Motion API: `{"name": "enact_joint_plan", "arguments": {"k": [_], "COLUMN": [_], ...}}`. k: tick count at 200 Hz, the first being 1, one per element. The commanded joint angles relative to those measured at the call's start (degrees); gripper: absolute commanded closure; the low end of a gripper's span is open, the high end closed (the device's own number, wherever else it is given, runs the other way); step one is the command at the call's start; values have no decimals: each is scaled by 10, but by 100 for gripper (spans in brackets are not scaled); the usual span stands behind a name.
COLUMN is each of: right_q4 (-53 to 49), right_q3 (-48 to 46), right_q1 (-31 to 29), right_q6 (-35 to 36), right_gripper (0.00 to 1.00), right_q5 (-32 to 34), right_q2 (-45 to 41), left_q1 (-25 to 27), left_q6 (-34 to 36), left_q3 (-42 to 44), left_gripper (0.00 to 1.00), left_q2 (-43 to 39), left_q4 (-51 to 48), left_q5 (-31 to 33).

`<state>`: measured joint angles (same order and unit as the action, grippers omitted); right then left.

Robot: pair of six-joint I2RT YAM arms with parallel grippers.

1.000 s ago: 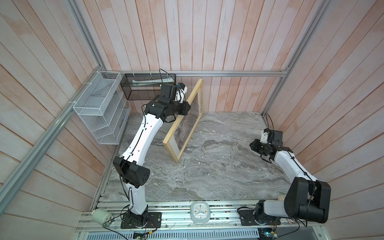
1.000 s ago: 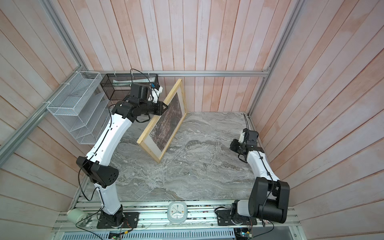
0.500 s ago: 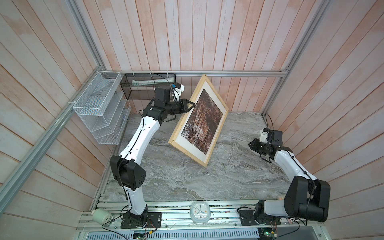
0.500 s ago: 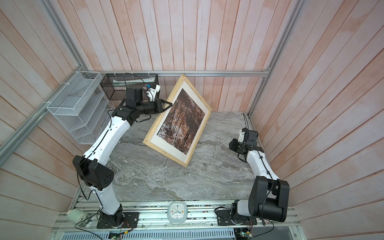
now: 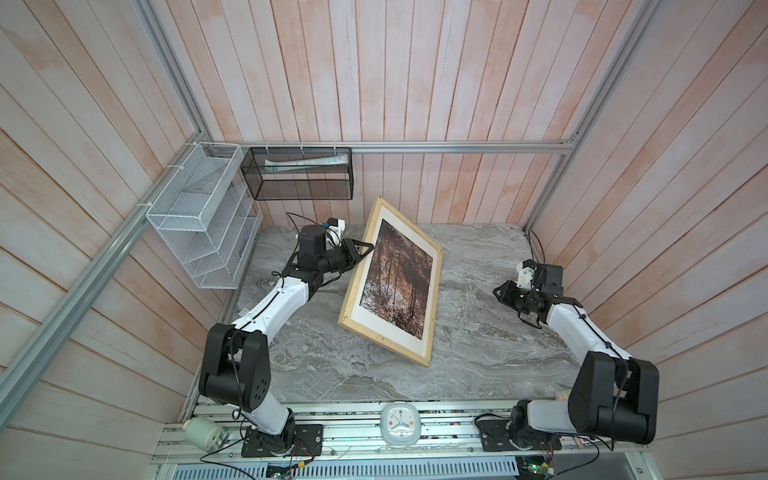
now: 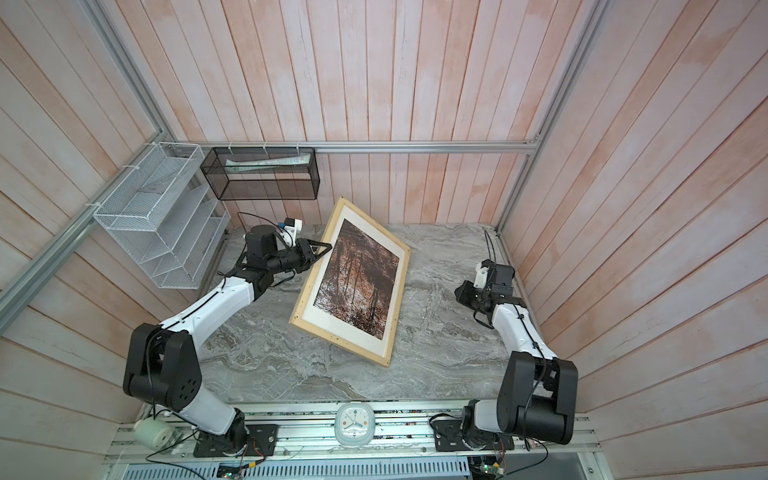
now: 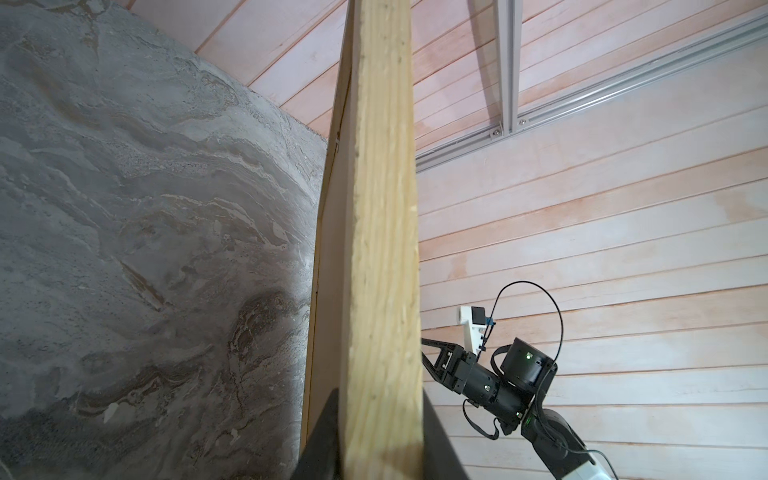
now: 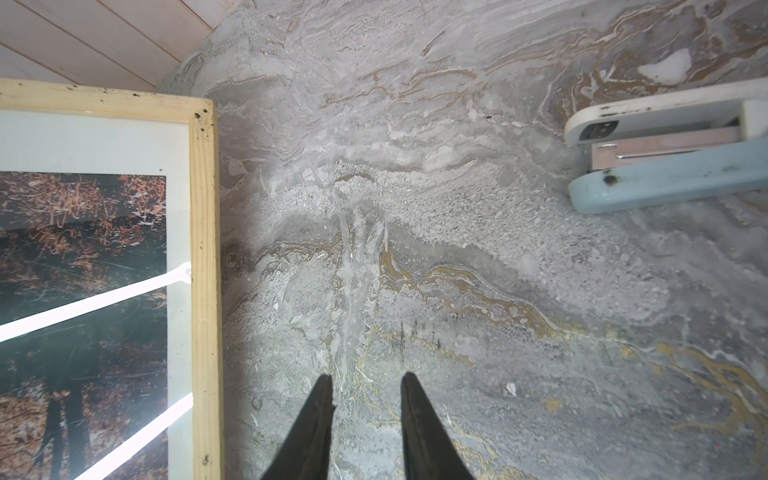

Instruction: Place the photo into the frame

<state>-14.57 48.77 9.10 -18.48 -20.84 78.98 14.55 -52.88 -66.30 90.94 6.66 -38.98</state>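
- The left gripper (image 5: 366, 250) clamps the left edge of the frame (image 8: 203, 291), which tilts with its right edge low by the table (image 5: 478, 332)
- The photo (image 5: 399, 282) sits inside the frame, behind a white mat (image 8: 178, 208)
- The right gripper (image 8: 368, 382) hovers at the right, jaws slightly apart, holding nothing
- Likely step: laying the filled frame flat; next calls for lowering the held edge gently, then letting go
- Count: one frame, one photo, one mat, two grippers

Seen from the right wrist, the frame (image 8: 203, 291) and the photo (image 8: 83, 249) run off the picture's edge, as does a white and blue stapler (image 8: 665, 183). Seen from the left wrist, the frame's wooden side hides the fingertips of the right gripper (image 7: 428, 352).
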Motion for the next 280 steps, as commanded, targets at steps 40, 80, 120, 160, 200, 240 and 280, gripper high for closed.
{"name": "enact_joint_plan", "arguments": {"k": [40,80,120,160,200,240,280], "right_q4": [23,23,23,23,23,26,41], "right_q3": [-15,-16,-16,-16,-15,-20,-35], "right_q1": [3,2,3,3,3,3,3], "right_q6": [-13,-13,-14,-13,-13,-15,-20], "right_gripper": [68,68,67,67,67,67,66], "right_q5": [-25,-28,-29,-30,-29,-30,-41], "right_q2": [-3,-1,-2,0,0,1,8], "left_q1": [-11,-24,-33,-38,-44,-52,-59], "left_q6": [-59,-51,-37,-34,-38,-42,-38], "left_q3": [79,123,141,144,144,164,173], "left_gripper": [100,100,93,81,61,49,45], "left_q2": [-70,-57,-33,-1,25,50,96], "left_q4": [162,168,171,175,183,212,241], "left_q5": [24,37,40,32,23,25,6]}}
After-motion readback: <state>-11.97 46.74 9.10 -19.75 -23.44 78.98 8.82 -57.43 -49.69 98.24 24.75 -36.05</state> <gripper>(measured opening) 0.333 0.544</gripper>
